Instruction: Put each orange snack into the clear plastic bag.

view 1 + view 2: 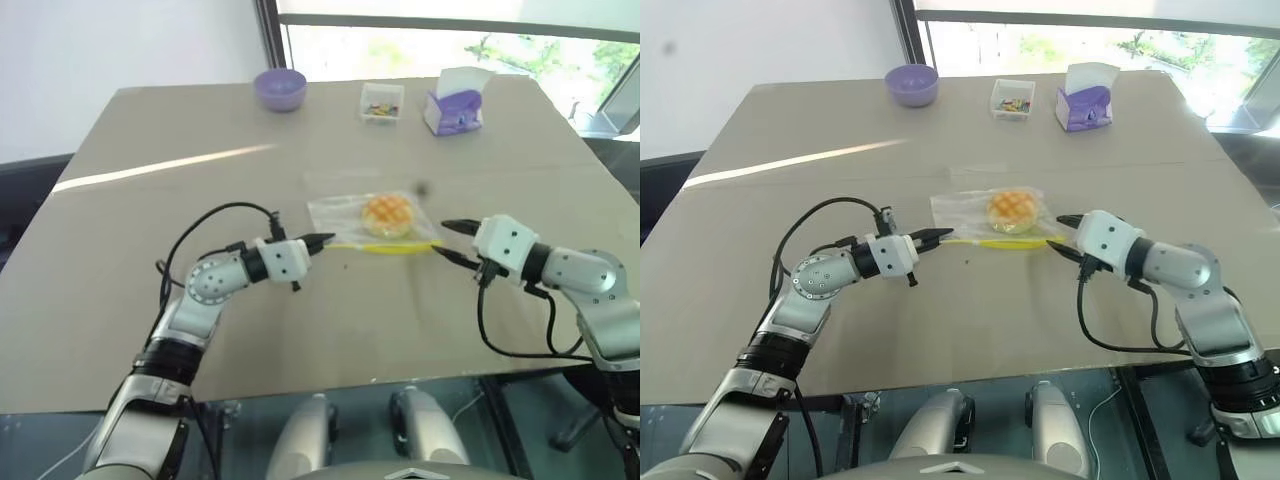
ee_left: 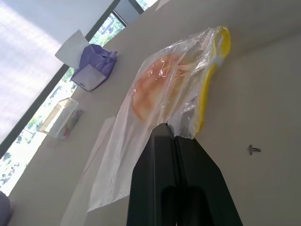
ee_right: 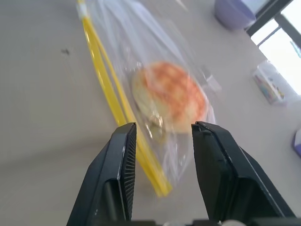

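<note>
Seen inside the clear plastic bag at mid-bench: 1 orange snack, bag lying flat with yellow seal strip toward the robot. Left tool clenched on the bag's near corner by the strip. Right tool released, fingers spread just off the bag's opposite end, touching nothing. Beyond: purple bowl, small clear box, tissue box.

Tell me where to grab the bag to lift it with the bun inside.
Grip the bag by its yellow seal strip, coming level from the near side. The strip is the stiff edge facing the robot, and the bun sits just behind it, so pinching there probably keeps the mouth up.
</note>
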Tool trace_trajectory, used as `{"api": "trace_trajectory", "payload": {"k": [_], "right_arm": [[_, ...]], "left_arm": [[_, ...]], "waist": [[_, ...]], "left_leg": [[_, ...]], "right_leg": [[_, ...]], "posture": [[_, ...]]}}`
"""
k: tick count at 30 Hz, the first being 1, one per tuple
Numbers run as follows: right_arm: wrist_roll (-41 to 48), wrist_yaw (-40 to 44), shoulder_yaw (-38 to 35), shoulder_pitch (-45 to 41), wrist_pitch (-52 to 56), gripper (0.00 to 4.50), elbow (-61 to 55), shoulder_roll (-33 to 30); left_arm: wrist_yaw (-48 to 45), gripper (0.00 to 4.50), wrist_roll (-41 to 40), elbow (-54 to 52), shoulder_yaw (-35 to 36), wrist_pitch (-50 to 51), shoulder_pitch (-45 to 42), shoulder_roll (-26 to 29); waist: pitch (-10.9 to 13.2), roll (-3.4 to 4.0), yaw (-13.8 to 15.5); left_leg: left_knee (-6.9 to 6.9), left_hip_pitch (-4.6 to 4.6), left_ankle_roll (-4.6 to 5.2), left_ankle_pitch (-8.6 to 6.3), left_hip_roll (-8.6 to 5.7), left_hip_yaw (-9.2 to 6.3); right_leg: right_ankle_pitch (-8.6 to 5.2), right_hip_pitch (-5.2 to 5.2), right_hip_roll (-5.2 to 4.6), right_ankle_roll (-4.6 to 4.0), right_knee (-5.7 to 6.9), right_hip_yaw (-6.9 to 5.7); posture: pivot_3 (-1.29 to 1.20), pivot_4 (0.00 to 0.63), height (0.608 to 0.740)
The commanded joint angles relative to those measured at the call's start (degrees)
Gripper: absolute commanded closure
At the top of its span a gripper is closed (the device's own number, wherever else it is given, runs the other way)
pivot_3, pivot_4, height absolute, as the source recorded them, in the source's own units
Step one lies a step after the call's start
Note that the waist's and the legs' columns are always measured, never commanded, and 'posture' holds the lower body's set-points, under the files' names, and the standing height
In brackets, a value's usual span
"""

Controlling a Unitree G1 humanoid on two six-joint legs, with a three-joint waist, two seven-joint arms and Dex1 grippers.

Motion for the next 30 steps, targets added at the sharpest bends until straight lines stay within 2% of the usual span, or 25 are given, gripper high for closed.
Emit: {"api": "trace_trajectory", "payload": {"k": [1, 3, 9, 22, 30], "right_arm": [[-1.4, -0.8, 2.8, -3.1, -0.5, 2.46, -2.7, 1.6], [-3.8, -1.0, 6.0, -4.4, -2.6, 2.44, -1.9, 2.9], [-6.6, -1.3, 11.5, -6.9, -4.0, 2.44, -0.5, 7.4], [-11.9, -1.8, 17.3, -8.5, -10.5, 2.44, 6.9, 9.9], [-16.5, -6.5, 18.2, -10.3, -17.0, 2.44, 19.2, 12.9]], "left_arm": [[-0.9, 4.25, -2.8, -2.6, 1.1, 2.8, 0.3, 0.1], [-1.1, 3.65, -2.8, -3.1, 0.8, 3.4, 0.4, 0.0], [1.1, 1.02, -1.3, -3.8, 1.0, 4.6, -0.2, -0.8], [-0.8, 1.02, -3.1, -4.6, 0.4, 6.9, -1.5, -2.0], [-1.5, 1.02, -3.8, -5.1, 0.9, 8.6, -2.2, -2.5]], "waist": [[0.0, 0.00, 0.0], [0.0, 0.00, 0.0], [0.0, -0.01, 0.3], [0.0, 0.00, 0.3], [0.0, 0.00, 0.2]], "left_leg": [[0.03, 0.00, 0.00, 0.00, 0.00, 0.00], [0.10, 0.00, 0.00, 0.00, 0.00, 0.00], [0.17, -0.04, 0.00, 0.00, -0.02, -0.02], [0.20, 0.01, 0.00, 0.00, -0.03, -0.11], [0.20, 0.07, -0.01, 0.00, -0.04, -0.10]], "right_leg": [[0.00, 0.00, 0.00, 0.00, 0.02, 0.00], [0.00, 0.01, 0.01, 0.00, 0.05, 0.00], [0.00, 0.03, -0.02, 0.00, 0.04, -0.02], [0.00, 0.14, -0.02, 0.00, 0.01, -0.13], [0.00, 0.18, -0.01, 0.00, 0.02, -0.13]], "posture": [[0.00, 0.150, 0.740], [0.00, 0.150, 0.740], [0.00, 0.150, 0.740], [0.00, 0.150, 0.740], [0.00, 0.150, 0.740]]}}
